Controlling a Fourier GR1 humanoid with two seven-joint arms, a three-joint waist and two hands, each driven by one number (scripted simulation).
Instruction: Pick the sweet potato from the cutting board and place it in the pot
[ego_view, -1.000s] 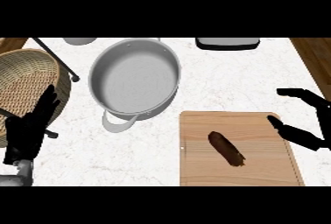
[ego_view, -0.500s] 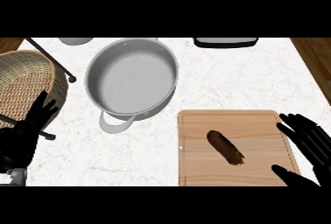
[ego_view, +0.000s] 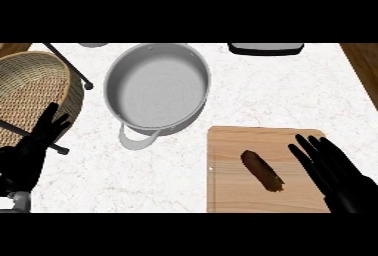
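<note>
Down at the lower edge, both forearms are cut off, so only the black hands show. The right hand (ego_view: 336, 172) runs out of view at its wrist end; its fingers are straight and spread, released, holding nothing, lying over the right part of the cutting board (ego_view: 229, 170). Just to the left of those fingers, apart from them, the sweet potato (ego_view: 262, 170) lies on the board, slanting from upper left to lower right. The left hand (ego_view: 33, 150) rests open near the left edge, fingers up, empty, overlapping the rim of a wicker basket (ego_view: 33, 82) that is itself cropped by the left side; what's inside the basket I can't make out. A thin black bar (ego_view: 68, 65) crosses beside it. Up and to the left of the right hand, well apart from it, the grey pot (ego_view: 156, 87) sits on the white marble bench (ego_view: 280, 95), nothing in it. At the top a dark tray (ego_view: 266, 48) is half cut off.
</note>
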